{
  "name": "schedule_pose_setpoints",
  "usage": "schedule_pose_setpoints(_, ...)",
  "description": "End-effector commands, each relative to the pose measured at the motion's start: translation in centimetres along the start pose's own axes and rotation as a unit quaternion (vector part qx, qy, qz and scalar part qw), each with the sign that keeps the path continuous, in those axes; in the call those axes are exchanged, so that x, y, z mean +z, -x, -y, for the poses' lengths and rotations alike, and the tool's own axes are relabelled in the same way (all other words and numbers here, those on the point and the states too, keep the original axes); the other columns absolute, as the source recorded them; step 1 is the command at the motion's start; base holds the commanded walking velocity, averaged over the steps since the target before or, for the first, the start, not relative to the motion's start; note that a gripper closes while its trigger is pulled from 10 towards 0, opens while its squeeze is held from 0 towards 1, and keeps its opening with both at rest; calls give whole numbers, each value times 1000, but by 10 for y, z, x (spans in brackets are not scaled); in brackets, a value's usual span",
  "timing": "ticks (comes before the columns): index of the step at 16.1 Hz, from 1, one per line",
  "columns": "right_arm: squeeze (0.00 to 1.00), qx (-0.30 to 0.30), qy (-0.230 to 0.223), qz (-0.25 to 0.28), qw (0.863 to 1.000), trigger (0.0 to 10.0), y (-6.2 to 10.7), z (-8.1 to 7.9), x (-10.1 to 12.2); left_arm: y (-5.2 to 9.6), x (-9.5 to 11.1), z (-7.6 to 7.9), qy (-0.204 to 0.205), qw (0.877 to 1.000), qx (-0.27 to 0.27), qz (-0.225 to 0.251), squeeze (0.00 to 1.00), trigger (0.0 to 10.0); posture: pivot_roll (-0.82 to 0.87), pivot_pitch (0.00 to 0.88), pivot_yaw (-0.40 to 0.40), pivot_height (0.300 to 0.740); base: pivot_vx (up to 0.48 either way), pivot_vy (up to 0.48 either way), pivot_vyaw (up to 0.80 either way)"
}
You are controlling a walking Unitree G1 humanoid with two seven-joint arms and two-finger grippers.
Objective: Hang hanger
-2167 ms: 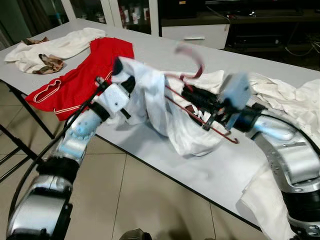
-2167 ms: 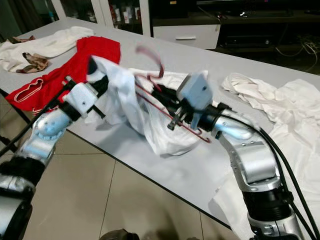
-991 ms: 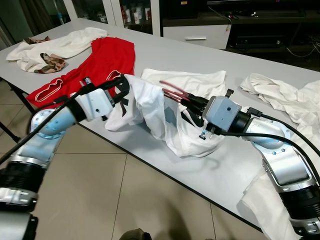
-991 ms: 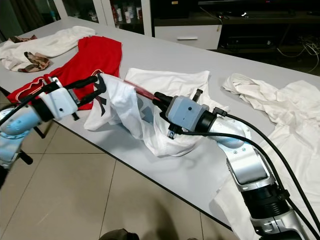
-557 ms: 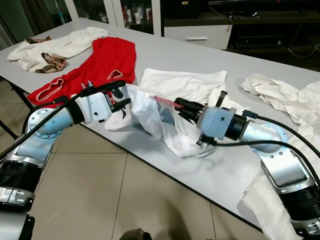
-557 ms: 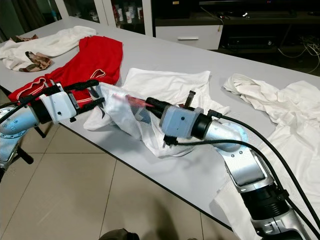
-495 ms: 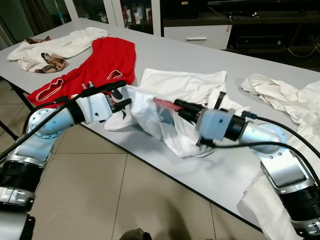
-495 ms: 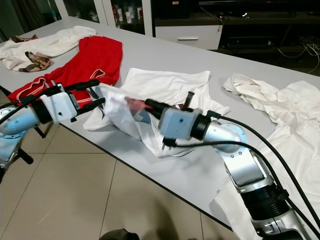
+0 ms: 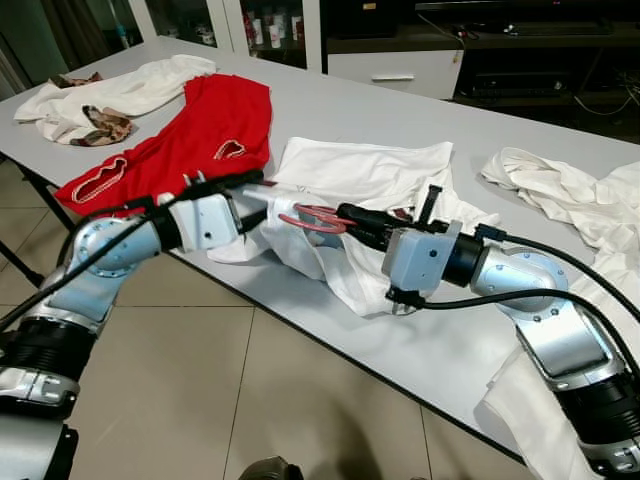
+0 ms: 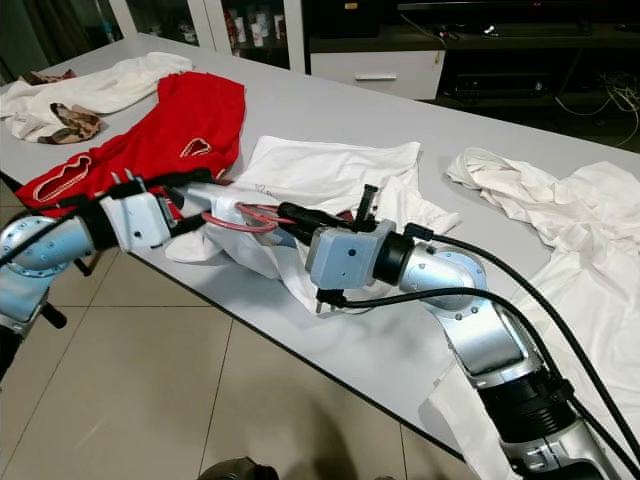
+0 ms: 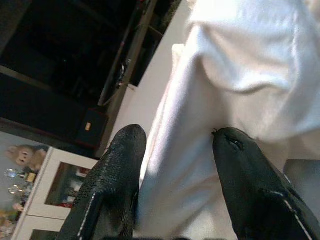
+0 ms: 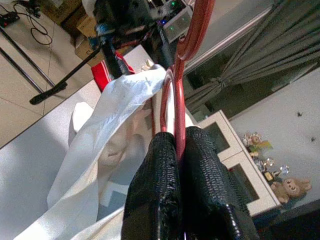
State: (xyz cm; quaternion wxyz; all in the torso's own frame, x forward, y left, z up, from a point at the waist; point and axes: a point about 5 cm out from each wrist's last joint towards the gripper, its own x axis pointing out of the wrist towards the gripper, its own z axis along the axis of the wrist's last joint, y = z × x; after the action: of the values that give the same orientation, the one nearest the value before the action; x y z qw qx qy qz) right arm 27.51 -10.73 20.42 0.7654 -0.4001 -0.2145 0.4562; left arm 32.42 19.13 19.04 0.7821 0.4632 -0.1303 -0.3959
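Right wrist view: the right hand (image 12: 175, 145), two black fingers pressed together, pinches one thin red wire hanger (image 12: 176, 80), whose loop rises past the fingertips. In the left eye view the same right hand (image 9: 352, 217) points toward the robot's left, low over the grey counter (image 9: 440, 345), and the hanger (image 9: 305, 219) juts from its tips into the folds of one crumpled white T-shirt (image 9: 360, 180) lying near the counter's front edge.

Left wrist view: the left hand (image 11: 175, 145), fingers spread, has a fold of the white T-shirt (image 11: 240, 75) between its two black fingers (image 11: 117, 165); whether they press the cloth cannot be told. In the left eye view the left hand (image 9: 255, 195) reaches in from the robot's left and meets the shirt just beside the hanger's loop, so the two hands face each other across the garment.

Other items on the counter, counted:
- one red garment with white trim (image 9: 190, 130), spread flat, touching the T-shirt's left side;
- one cream garment (image 9: 120, 90) at the far left corner, with one brown patterned cloth (image 9: 100, 125) on it;
- one rumpled pile of white cloth (image 9: 570, 195) at the right, part of it hanging over the counter's front edge.

One beige tiled floor (image 9: 250, 400) lies below.
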Motion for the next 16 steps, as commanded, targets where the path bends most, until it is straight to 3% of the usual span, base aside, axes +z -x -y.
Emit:
schedule_pose_setpoints(1,0,-3,27,30,999,10000,-3,4,13,-2,-3,4,-1,1000,-18,-10,0,10000,-61,0,80,736,0,0,0)
schedule_pose_setpoints(7,0,-12,67,71,995,10000,-8,4,27,-7,-5,17,12,999,-51,-14,0,10000,-62,0,86,736,0,0,0)
schedule_pose_setpoints(8,0,-14,70,73,995,10000,-9,4,28,-8,-5,18,12,998,-54,-14,0,0,-63,0,86,736,0,0,0)
schedule_pose_setpoints(16,0,-25,90,87,992,10000,-9,7,32,-7,-7,17,6,999,-47,-24,0,0,-62,0,77,736,0,0,0)
